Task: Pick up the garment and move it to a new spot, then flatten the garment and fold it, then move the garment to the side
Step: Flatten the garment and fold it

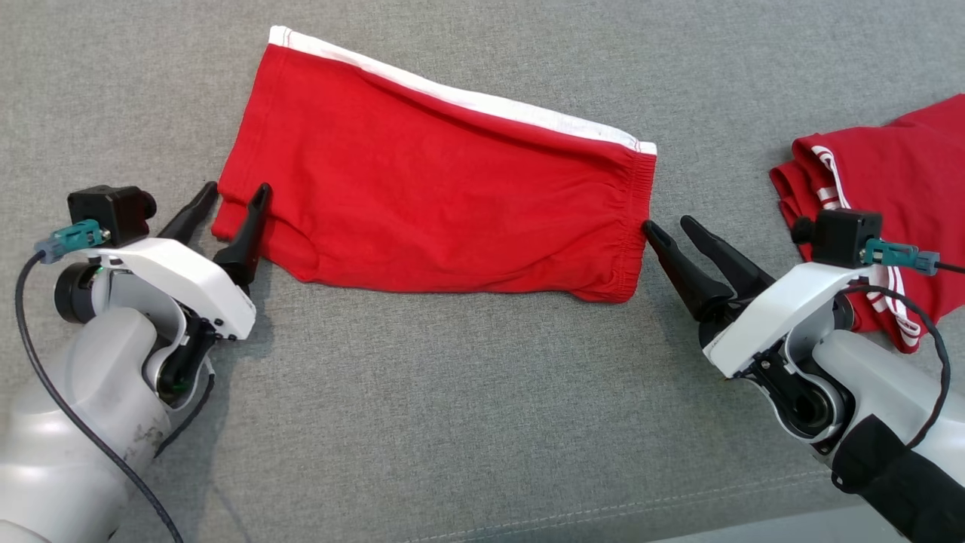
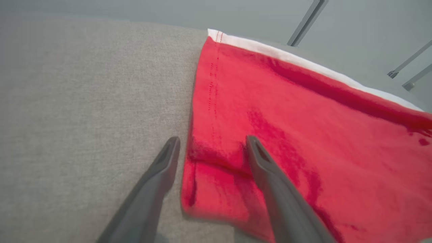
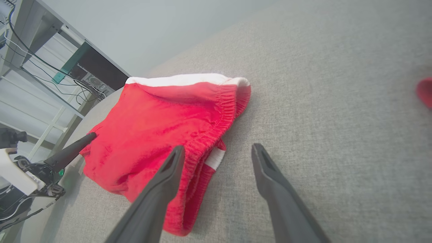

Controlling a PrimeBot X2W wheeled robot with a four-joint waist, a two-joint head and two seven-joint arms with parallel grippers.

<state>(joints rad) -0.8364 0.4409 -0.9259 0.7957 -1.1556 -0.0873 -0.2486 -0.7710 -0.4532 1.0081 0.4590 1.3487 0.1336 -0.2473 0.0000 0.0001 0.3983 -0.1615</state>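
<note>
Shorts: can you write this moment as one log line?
shorts: flat, folded in half | left gripper: open, straddling hem corner | right gripper: open, at waistband | held: nothing

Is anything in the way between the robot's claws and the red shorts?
Nothing visible. The open left gripper straddles the leg hem of the red shorts, and the open right gripper sits at their waistband.

The head view looks steeply down on the grey upholstered surface (image 1: 452, 392) and the red shorts (image 1: 437, 196) spread across it, while each wrist view sits low and close, the left facing the shorts' leg hem (image 2: 212, 84), the right facing the waistband (image 3: 219, 111), so all three share the shorts.
</note>
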